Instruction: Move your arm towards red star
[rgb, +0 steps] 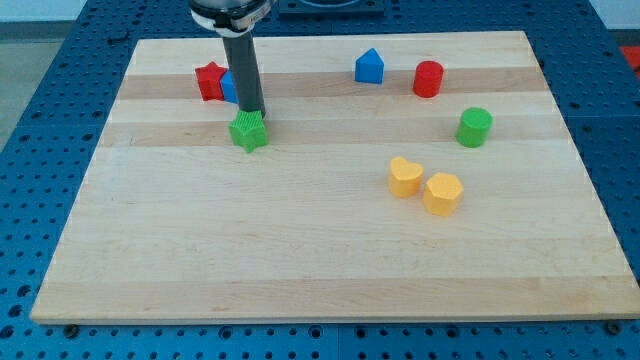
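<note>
The red star (209, 81) lies near the view's top left on the wooden board (200, 250). A blue block (229, 87) touches its right side and is partly hidden by my rod. My tip (251, 112) rests just above the green star (248, 131), touching or nearly touching its top edge. The tip is a short way to the lower right of the red star.
A blue house-shaped block (369, 66) and a red cylinder (428, 78) sit at the view's top right. A green cylinder (474, 127) lies below them. A yellow heart (404, 177) and a yellow hexagonal block (442, 193) lie side by side at the centre right.
</note>
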